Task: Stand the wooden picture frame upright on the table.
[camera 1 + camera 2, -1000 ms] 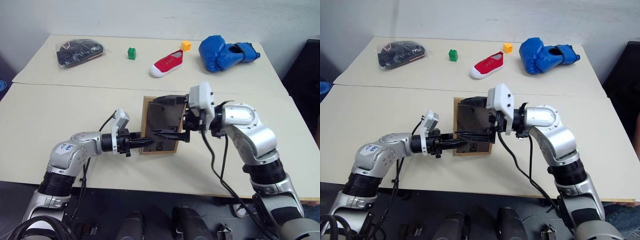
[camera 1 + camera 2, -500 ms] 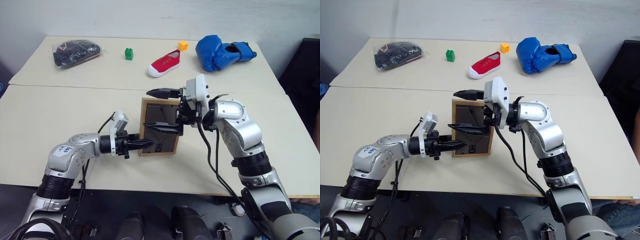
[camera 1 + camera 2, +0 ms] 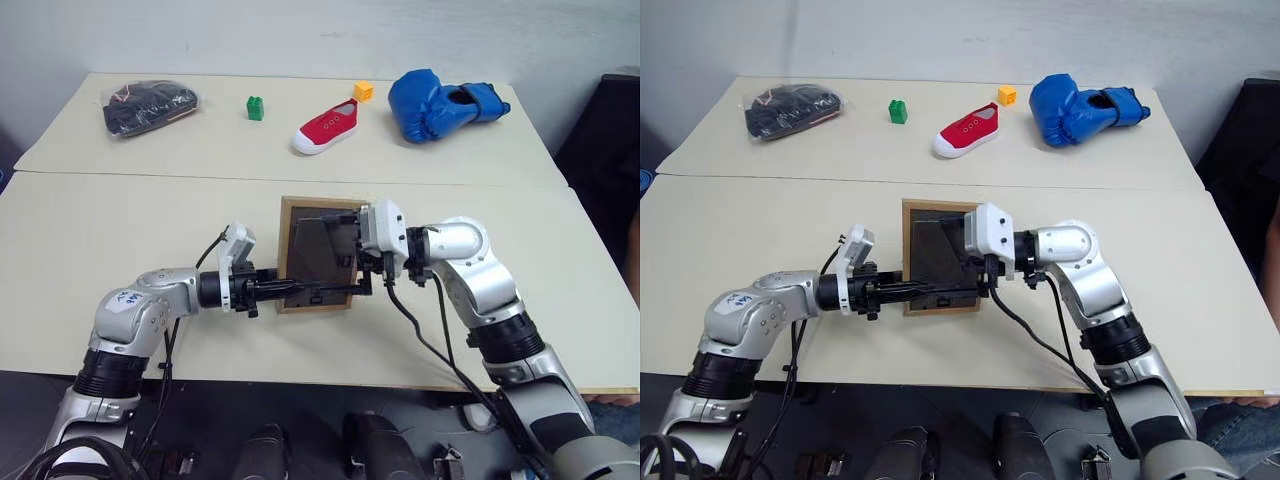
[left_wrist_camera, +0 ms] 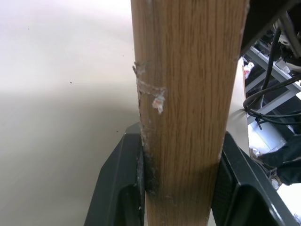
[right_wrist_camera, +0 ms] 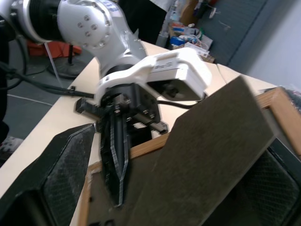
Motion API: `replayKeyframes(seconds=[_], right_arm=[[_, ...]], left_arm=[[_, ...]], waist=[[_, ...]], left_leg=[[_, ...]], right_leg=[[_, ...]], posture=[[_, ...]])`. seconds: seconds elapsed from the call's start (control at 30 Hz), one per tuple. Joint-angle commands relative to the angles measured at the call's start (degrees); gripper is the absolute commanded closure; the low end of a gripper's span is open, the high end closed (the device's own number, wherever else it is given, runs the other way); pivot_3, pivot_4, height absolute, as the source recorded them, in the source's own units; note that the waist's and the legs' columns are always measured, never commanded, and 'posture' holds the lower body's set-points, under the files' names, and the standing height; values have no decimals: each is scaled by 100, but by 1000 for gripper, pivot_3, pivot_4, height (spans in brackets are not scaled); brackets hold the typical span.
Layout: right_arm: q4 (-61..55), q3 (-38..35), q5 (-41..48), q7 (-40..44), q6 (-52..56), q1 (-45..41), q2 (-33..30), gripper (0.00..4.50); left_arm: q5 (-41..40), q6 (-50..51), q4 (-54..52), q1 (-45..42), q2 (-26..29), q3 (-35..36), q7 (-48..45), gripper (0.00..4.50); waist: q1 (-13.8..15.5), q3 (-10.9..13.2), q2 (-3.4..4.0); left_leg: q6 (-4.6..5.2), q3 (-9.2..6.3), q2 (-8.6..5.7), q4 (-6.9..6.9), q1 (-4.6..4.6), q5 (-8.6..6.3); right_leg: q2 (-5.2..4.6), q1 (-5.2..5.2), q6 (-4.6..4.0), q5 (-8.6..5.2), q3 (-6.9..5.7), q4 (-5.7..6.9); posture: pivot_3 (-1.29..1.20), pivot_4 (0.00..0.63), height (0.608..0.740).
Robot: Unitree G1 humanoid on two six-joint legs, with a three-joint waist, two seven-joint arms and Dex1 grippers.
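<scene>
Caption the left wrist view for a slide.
Left gripper clamped on the light wood edge of the wooden picture frame, above the pale table.

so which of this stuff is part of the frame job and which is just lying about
Part of the job:
- frame, back facing up, stand lifted
- table
- left gripper, shut on the frame's left edge
- right gripper, jaws open at the stand

Lying about:
- black bag
- green block
- red shoe
- orange block
- blue boxing glove
</scene>
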Motion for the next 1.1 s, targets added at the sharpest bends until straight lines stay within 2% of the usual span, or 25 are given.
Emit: replayKeyframes(seconds=[0.03,0.23,0.3,0.43,0.53,0.63,0.7,0.77,0.8,0.93,1.0,1.1], right_arm=[[-464,-168,281,152,-17,85,-133,18],[-1125,-515,639,203,-148,444,-416,18],[-1202,-689,539,270,-767,675,-504,18],[-1161,-758,471,286,-1136,913,-627,18],[-1037,-729,341,241,-1445,930,-605,18],[-332,-1110,27,-269,-2119,539,-486,18],[336,-1331,-142,-264,-2598,340,-743,18],[918,-1366,-267,-18,-3133,250,-1020,18],[1256,-1304,-512,34,-3809,194,-1135,18],[2161,-1104,-1207,-259,-5569,22,-1176,18],[2574,-1042,-1826,-771,-6383,-80,-958,18],[2929,-1110,-2684,-1711,-7002,-298,-562,18]], left_arm=[[-268,353,-58,-126,-38,145,-23,3247],[-784,1353,111,-271,26,585,44,3247],[-937,1762,297,-328,38,771,154,3247],[-1188,2151,467,-460,-83,1114,373,3247],[-1237,2242,462,-482,-91,1140,434,3247],[-1564,2835,461,-611,-69,1264,461,3247],[-1790,3750,603,-827,68,1373,489,3247],[-2182,4215,882,-968,491,1044,568,3247],[-2467,4251,1044,-1035,805,686,578,3247],[-3620,4264,1921,-1399,1069,436,978,3247],[-4243,4264,2307,-1562,1156,196,1306,3247],[-5067,4264,2668,-1731,1192,-161,1868,3247]], waist=[[1,0,0],[0,0,0],[-5,0,0],[4,0,0],[-6,0,0],[-15,0,0],[-9,0,-1],[-2,1,-1],[-1,1,-1],[-15,1,-1],[-20,1,-1],[-62,1,-1]], left_leg=[[0,0,0,0,0,0],[-1,-2,1,0,-1,0],[-1,-1,1,0,0,0],[-1,0,-1,-1,0,0],[-2,0,0,0,0,1],[-4,0,0,0,2,2],[-4,3,-1,2,2,2],[-5,2,-2,1,2,3],[-5,1,-2,-2,1,2],[-4,1,-1,-5,3,2],[-4,1,0,0,3,2],[-12,2,1,3,6,7]], right_leg=[[0,0,0,0,0,0],[0,0,0,0,0,0],[1,0,0,0,0,0],[0,0,1,0,2,0],[1,0,1,1,1,1],[2,-1,1,1,2,2],[2,-1,1,0,4,4],[2,-1,1,0,2,2],[2,-1,1,0,1,-2],[0,1,1,0,4,-7],[0,0,1,1,4,-2],[3,-1,1,0,5,6]], posture=[[0,150,740],[0,150,740],[0,150,740],[0,150,740],[0,150,740],[0,150,740],[0,150,740],[0,150,740],[0,150,740],[0,150,740],[0,150,740],[0,150,740]])
